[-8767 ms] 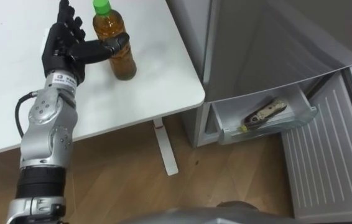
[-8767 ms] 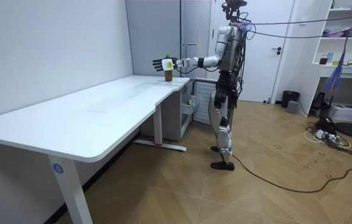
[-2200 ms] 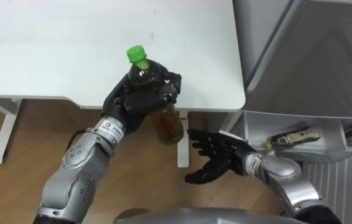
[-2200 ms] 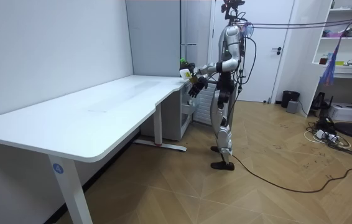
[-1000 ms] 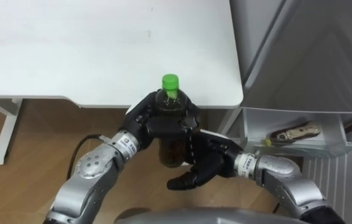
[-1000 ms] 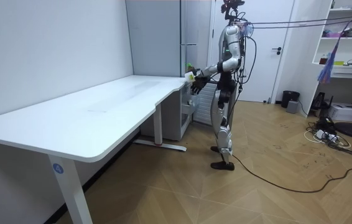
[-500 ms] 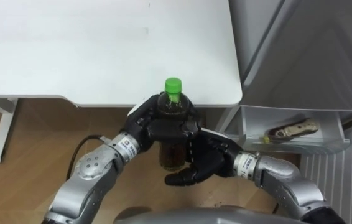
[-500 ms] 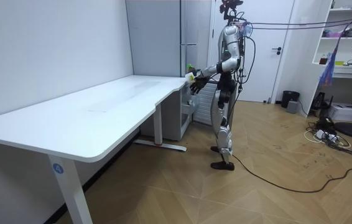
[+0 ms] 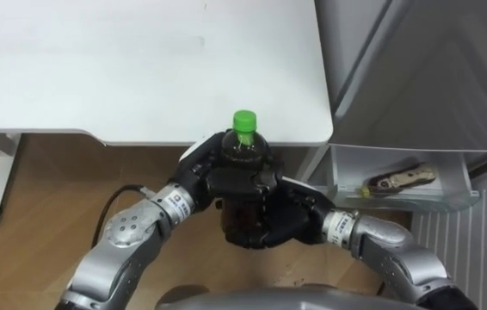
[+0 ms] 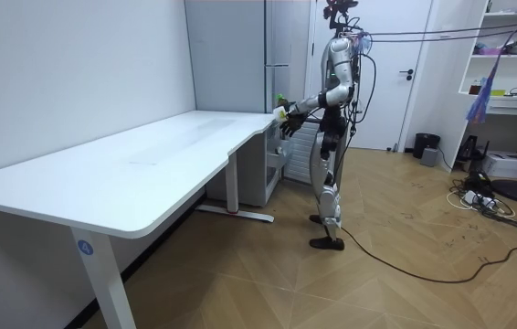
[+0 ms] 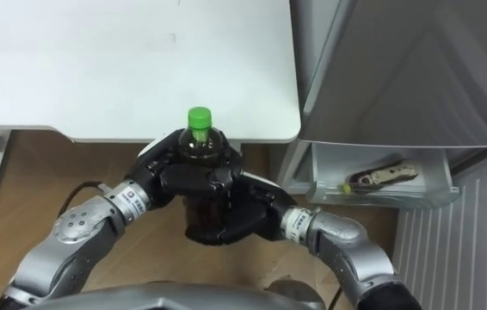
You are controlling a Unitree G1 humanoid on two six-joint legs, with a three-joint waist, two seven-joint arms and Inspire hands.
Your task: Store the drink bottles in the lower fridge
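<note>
Tea bottle (image 9: 243, 152) is held upright just off the desk (image 9: 97, 69) edge, clasped up top by the left hand (image 9: 213, 178), lower down by the right hand (image 9: 285, 220). The robot's stance beside the fridge (image 10: 240, 55) is shown in the room view.

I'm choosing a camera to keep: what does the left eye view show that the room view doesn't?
Left eye view: left hand and right hand curled round the green-capped bottle, and an open fridge drawer holding a packet. Room view: the robot standing at the white table beside the fridge. Both: the bottle held before its chest.
</note>
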